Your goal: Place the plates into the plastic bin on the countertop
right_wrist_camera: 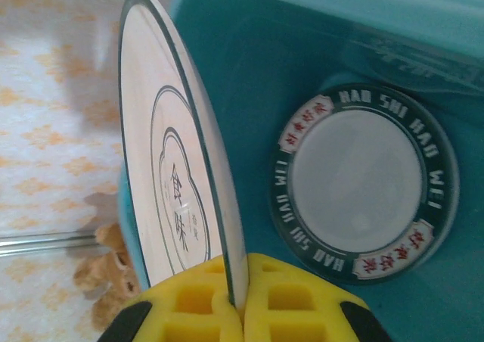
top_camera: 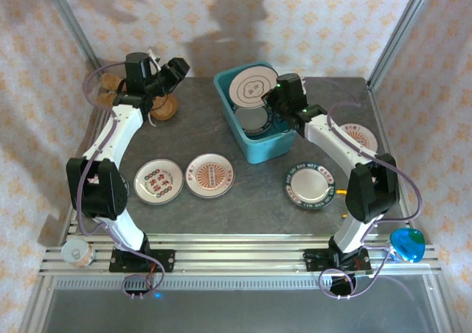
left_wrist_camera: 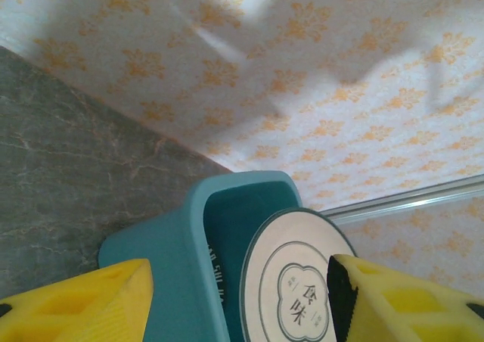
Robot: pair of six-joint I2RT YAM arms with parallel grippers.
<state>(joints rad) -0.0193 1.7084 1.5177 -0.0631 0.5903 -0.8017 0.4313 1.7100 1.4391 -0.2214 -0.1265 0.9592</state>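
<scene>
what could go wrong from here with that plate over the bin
1. The right gripper has its jaws on just the rim of the plate, which is held on edge; it could slip or swing out.
2. Let go like this, it may strike the green-rimmed plate lying in the bin and chip, or end up leaning on the wall rather than flat.

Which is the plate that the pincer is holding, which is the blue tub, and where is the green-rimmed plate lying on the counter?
held plate [right_wrist_camera: 170,160]: right wrist view, on its white face.
plastic bin [top_camera: 264,150]: top view, on its near outer wall.
green-rimmed plate [top_camera: 310,186]: top view, on its pale centre.
</scene>
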